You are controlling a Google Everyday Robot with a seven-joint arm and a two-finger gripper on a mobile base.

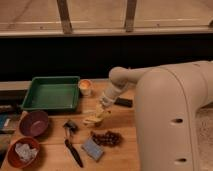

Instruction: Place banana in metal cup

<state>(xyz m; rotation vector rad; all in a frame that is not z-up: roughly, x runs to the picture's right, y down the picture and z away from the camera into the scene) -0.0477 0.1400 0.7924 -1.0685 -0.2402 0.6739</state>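
The gripper [101, 111] is held low over the surface [125, 145]; the banana [95, 118] and metal cup lie directly beneath it. Just behind the jaws, passage is blocked by the cream cup [85, 87]. A black block [123, 102] sits beside them. Ahead, grapes [106, 138], a blue sponge [92, 149] and a dark tool [73, 151] crowd the surface. A dark object lies between the jaws and the purple bowl [34, 123].

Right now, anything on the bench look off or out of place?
Only the banana: it lies across the metal cup at mid-table, sticking out over the rim rather than down inside. The end effector sits just above it. Nothing looks spilled or broken.
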